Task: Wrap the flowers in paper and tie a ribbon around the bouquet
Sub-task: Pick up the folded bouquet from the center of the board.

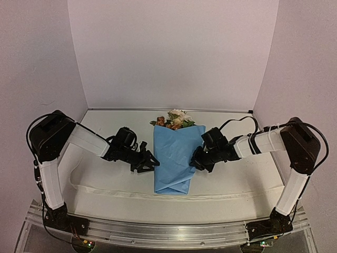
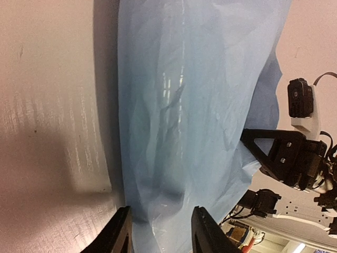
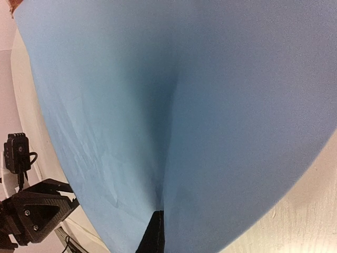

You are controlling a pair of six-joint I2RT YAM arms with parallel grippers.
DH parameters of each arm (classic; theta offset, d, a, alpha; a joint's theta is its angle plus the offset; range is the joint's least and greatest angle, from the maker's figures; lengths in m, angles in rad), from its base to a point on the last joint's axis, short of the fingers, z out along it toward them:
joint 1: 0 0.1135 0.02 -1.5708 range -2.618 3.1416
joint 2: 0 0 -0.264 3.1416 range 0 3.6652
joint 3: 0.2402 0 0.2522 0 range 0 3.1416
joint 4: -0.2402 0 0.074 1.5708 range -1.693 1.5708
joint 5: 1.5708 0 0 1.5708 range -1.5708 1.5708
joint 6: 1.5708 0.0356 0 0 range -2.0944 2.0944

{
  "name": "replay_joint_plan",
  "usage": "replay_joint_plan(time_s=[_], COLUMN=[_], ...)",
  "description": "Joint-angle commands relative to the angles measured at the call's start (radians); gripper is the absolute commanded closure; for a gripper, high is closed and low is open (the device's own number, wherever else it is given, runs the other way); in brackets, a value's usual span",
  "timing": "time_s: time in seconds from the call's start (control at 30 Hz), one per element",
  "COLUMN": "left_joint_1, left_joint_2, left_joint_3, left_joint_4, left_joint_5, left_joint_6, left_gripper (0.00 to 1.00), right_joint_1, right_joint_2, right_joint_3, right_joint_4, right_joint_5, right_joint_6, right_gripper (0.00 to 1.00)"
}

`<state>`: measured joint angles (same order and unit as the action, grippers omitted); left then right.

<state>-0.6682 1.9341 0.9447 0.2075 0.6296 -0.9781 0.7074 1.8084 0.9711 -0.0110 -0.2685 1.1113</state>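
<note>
The light-blue paper (image 1: 174, 155) lies folded into a cone at the table's middle. The flowers (image 1: 176, 120) poke out of its far end. The cream ribbon (image 1: 105, 191) runs across the table under the cone's near tip. My left gripper (image 1: 150, 162) is at the paper's left edge. In the left wrist view its fingers (image 2: 120, 232) stand apart with the paper (image 2: 184, 105) bulging between them. My right gripper (image 1: 196, 161) is at the right edge. In the right wrist view its jaws (image 3: 158, 213) are shut on the paper (image 3: 210, 105), and a crease runs from them.
White walls enclose the table on three sides. An aluminium rail (image 1: 168, 232) carrying the arm bases runs along the near edge. The right gripper (image 2: 284, 153) shows past the paper in the left wrist view, and the left gripper (image 3: 37, 216) shows in the right wrist view.
</note>
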Motion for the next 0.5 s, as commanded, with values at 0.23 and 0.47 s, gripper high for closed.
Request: replay_joint_plan(time_s=[0.23,0.47], left_joint_1=[-0.005,-0.005], left_joint_2=[-0.198,-0.285], left_joint_3=[-0.029,-0.084], left_joint_4=[-0.124,-0.161], left_joint_5=[-0.078,-0.121], left_joint_6=[0.003,-0.002], left_gripper=[0.48,0.46], right_joint_1=[0.007,0.049], right_joint_2=[-0.101,-0.153], right_joint_3=[0.065,0.033], right_joint_4=[-0.200,-0.228], right_joint_5=[-0.040,-0.009], right_joint_6=[0.151,0.218], right_gripper=[1.00,1.00])
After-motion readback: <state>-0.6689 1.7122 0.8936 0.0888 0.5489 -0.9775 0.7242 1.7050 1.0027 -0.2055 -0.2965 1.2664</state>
